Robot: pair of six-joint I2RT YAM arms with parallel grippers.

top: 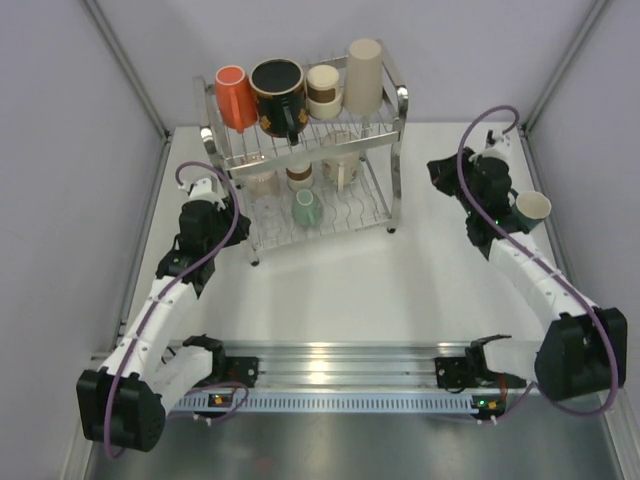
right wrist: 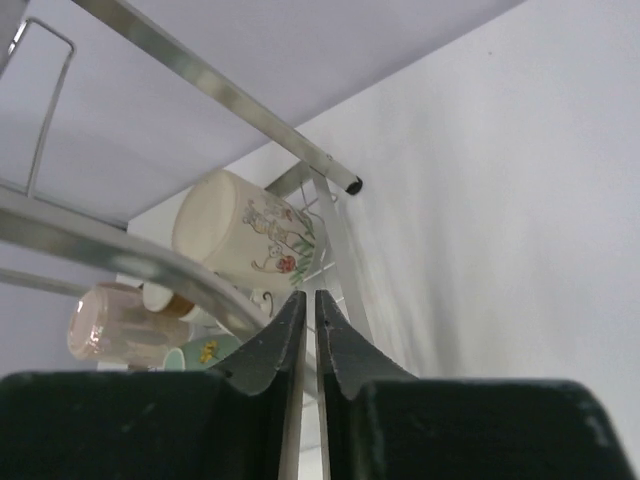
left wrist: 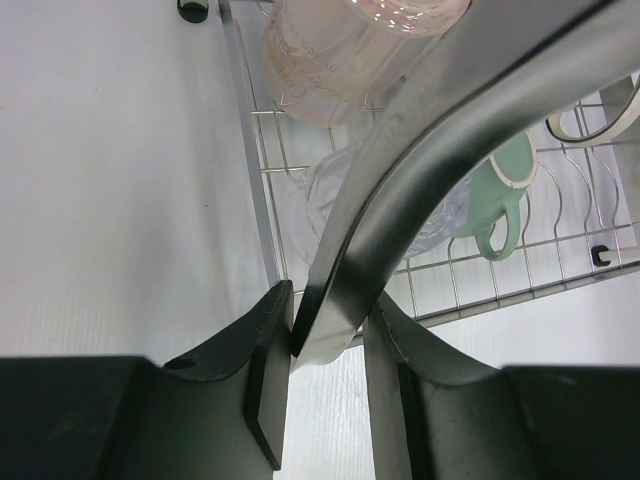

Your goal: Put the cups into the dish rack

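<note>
The teal cup [top: 532,207] stands on the worktop [top: 350,290] right of the dish rack [top: 399,130]. The right claw [right wrist: 308,296], pressed together and empty, should spread and take the cup's rim squarely. The left claw [left wrist: 328,298] pinches the rack's steel post [left wrist: 440,150], probably steadying it. The rack's top tier holds an orange cup [top: 235,97], black mug [top: 278,92], paper cup [top: 323,90] and tall beige cup [top: 363,75]. The lower tier holds a green mug [top: 305,208], pink cup [left wrist: 340,60] and flowered cream mug [right wrist: 245,235].

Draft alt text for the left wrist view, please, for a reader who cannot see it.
The left end effector grips a thick steel post of the dish rack. Behind it, a pink cup, a clear cup and a green mug sit on the rack's wires.
</note>
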